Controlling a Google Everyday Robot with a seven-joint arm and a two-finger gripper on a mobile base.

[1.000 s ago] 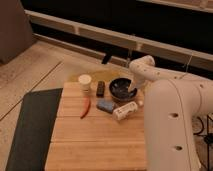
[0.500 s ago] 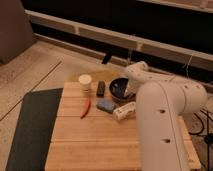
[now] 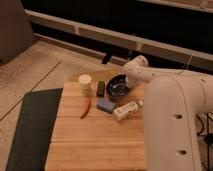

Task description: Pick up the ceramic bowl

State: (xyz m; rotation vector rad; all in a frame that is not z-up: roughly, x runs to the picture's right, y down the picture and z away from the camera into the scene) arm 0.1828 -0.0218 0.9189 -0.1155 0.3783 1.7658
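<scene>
The ceramic bowl [image 3: 118, 86] is dark, glossy and round, with a bluish-grey inside. It sits at the back of the wooden table [image 3: 95, 140]. My white arm [image 3: 170, 100] reaches in from the right and bends down to the bowl. My gripper [image 3: 127, 82] is at the bowl's right rim, mostly hidden behind the arm's end. The bowl is tilted, lifted by its right rim.
A cream cup [image 3: 85, 83] stands left of the bowl, with a small dark object [image 3: 101, 88] between them. A blue-grey block [image 3: 104, 105], a red chili [image 3: 86, 108] and a lying white bottle [image 3: 126, 110] are in front. A dark mat [image 3: 30, 125] lies left.
My arm has shifted a little and risen slightly. Its end is still at the bowl's right rim. The bowl has tilted and moved a little left.
</scene>
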